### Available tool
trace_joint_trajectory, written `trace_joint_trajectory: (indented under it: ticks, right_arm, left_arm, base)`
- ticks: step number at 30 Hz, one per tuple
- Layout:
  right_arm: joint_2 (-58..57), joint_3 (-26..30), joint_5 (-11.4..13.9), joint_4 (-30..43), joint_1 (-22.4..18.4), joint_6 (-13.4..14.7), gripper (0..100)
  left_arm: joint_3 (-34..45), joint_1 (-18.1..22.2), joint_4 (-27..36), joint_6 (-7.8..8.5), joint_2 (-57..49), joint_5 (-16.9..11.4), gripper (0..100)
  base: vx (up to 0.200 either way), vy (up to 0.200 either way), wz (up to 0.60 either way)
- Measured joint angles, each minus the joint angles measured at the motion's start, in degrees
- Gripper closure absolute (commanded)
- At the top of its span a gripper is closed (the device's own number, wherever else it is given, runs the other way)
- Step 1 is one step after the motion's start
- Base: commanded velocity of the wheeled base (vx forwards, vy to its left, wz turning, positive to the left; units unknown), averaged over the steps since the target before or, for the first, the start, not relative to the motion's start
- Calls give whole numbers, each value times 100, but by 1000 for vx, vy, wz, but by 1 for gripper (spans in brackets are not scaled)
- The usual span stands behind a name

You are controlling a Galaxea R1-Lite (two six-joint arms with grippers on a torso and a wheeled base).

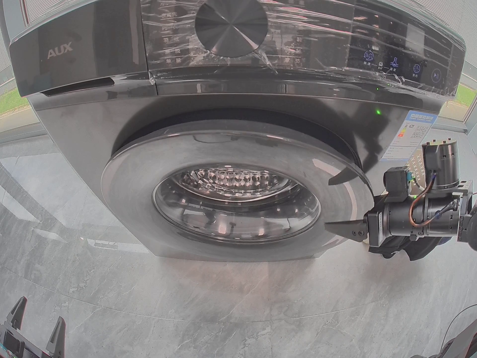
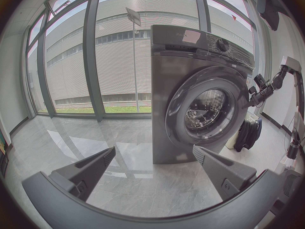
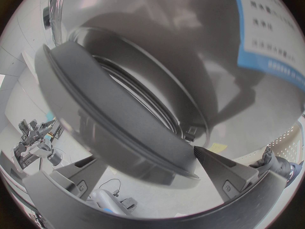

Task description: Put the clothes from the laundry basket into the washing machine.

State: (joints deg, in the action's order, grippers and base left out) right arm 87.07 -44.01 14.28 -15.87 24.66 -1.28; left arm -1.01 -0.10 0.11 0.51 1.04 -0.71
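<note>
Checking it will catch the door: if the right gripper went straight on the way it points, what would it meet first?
Most likely the washer door's rim, which lies close ahead of the open right gripper, about between its fingers. Exact depth is unclear.

left claw (image 2: pixel 153 148): held low at the robot's left, tips up, fingers (image 2: pixel 85 169) spread wide.
right arm (image 1: pixel 422 215): stretched level from the robot's right, wrist in line with the forearm.
right claw (image 1: pixel 343 227): pointed toward the robot's left, fingers (image 3: pixel 225 170) parted.
</note>
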Motion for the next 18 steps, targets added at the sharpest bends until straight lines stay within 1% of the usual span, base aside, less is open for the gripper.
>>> trace_joint_trajectory:
  ticks: [7,10,16,18]
  right_arm:
    - [-388,562,12,24,182,-24,0]
    - [-503,634,12,-2,193,-27,0]
    - [-457,547,9,-66,174,-22,0]
    - [-421,556,0,-71,204,-24,0]
  left_arm:
    - [0,0,-1,2,0,0,0]
    - [0,0,-1,2,0,0,0]
    - [0,0,2,-2,0,0,0]
    - [0,0,2,0,0,0,0]
  base:
    - [0,0,0]
    - [-200,0,0]
    - [-200,0,0]
    - [0,0,0]
